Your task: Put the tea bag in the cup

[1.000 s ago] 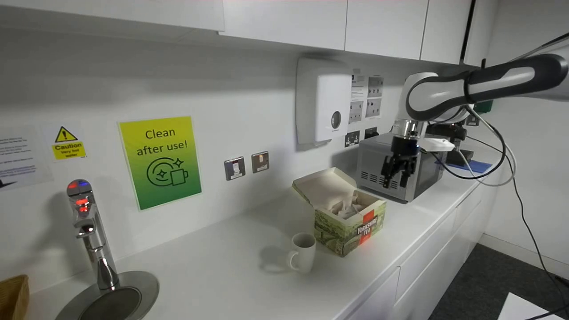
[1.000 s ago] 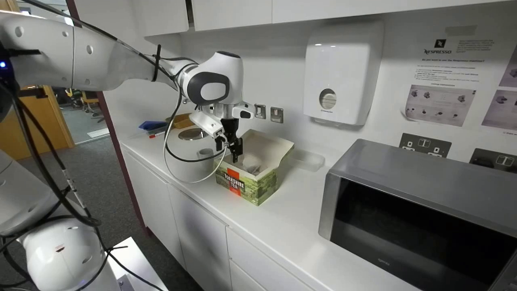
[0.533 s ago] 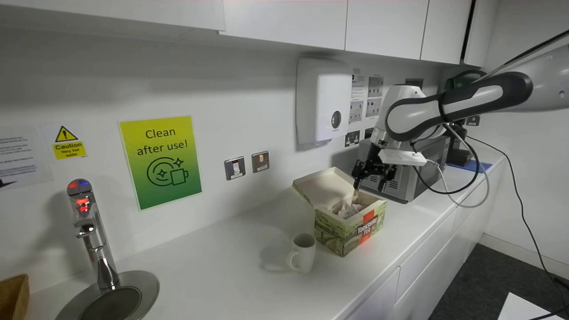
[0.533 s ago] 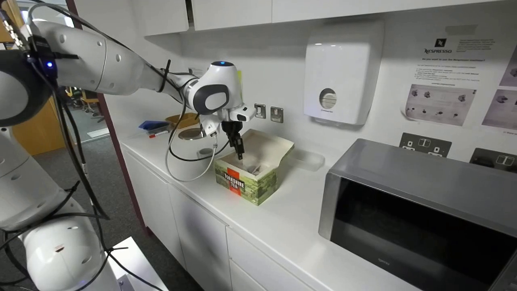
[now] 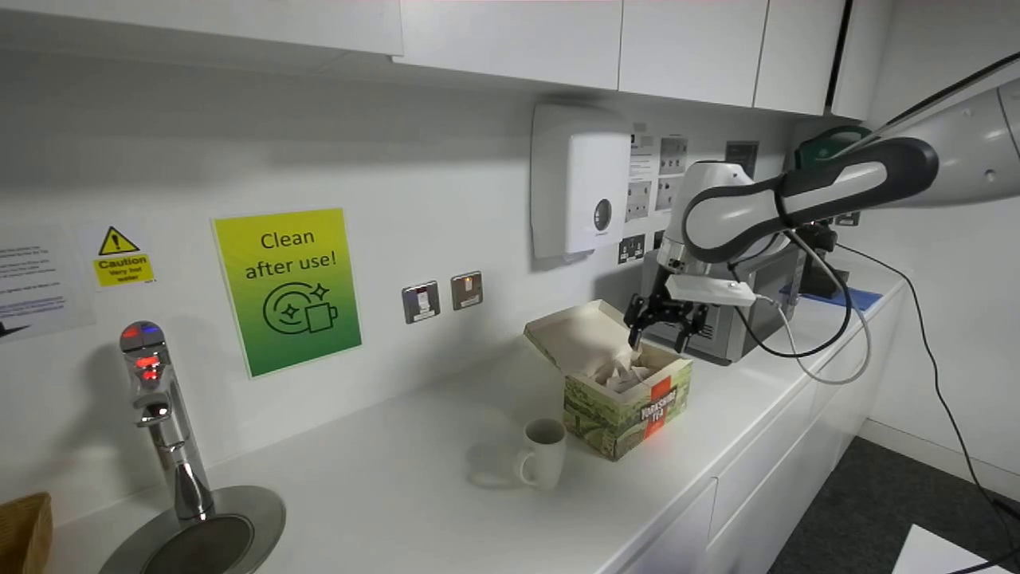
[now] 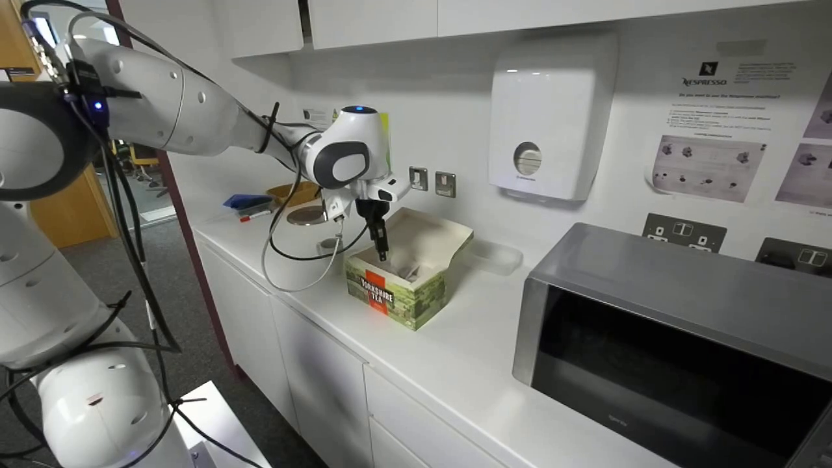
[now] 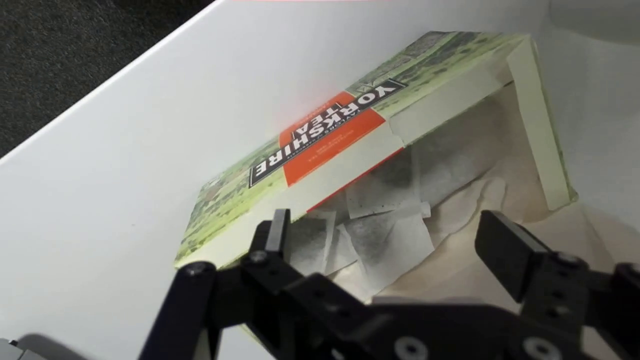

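The cup (image 5: pixel 545 462) is a small white mug with a side handle, upright on the counter beside the tea box. Cables partly cover it in an exterior view (image 6: pixel 327 247). The green Yorkshire Tea box (image 5: pixel 598 422) stands with its lid open, also in an exterior view (image 6: pixel 429 302). Several pale tea bags (image 7: pixel 385 245) lie inside, some overlapping. My gripper (image 7: pixel 383 220) is open and empty over the box opening, its fingers apart on either side of the tea bags. In both exterior views the gripper (image 5: pixel 658 346) (image 6: pixel 382 256) points down just above the box.
A grey microwave (image 6: pixel 624 305) stands on the counter beyond the box. The box's raised lid (image 5: pixel 580 339) is on the wall side. A clear plastic tray (image 6: pixel 494 257) sits behind the box. A tap (image 5: pixel 171 422) and round sink (image 5: pixel 271 518) are past the cup.
My gripper has come down and across towards the box, and turned so its fingers spread differently. Most of this was in the first half second. The cup and box have not moved.
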Robot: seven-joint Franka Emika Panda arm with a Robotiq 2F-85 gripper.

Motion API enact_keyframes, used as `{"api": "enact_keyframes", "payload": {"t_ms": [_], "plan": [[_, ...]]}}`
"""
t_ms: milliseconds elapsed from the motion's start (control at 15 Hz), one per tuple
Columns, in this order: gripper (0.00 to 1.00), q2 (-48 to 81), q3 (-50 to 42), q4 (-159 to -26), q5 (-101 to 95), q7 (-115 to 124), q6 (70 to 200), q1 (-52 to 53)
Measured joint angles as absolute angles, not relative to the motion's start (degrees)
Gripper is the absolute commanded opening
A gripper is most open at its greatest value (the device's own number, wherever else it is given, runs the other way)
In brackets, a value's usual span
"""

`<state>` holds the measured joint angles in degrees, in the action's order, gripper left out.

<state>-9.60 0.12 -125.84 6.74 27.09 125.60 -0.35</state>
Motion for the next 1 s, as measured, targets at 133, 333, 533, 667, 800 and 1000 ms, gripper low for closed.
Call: {"api": "enact_keyframes", "payload": {"t_ms": [133, 333, 533, 667, 800, 1000], "plan": [[1.0, -9.4, 0.1, -125.9, 6.8, 27.1, 125.6, -0.4], [1.0, -9.0, 0.1, -125.8, 6.7, 28.5, 127.0, -0.6], [1.0, -7.8, 0.1, -125.8, 6.5, 31.8, 131.5, -0.9], [1.0, -6.8, 0.1, -125.7, 5.9, 35.3, 134.0, -1.1], [1.0, -5.8, 0.1, -125.3, 4.9, 39.6, 134.8, -1.2], [1.0, -4.4, 0.2, -124.5, 4.5, 44.8, 134.8, -1.2]]}}
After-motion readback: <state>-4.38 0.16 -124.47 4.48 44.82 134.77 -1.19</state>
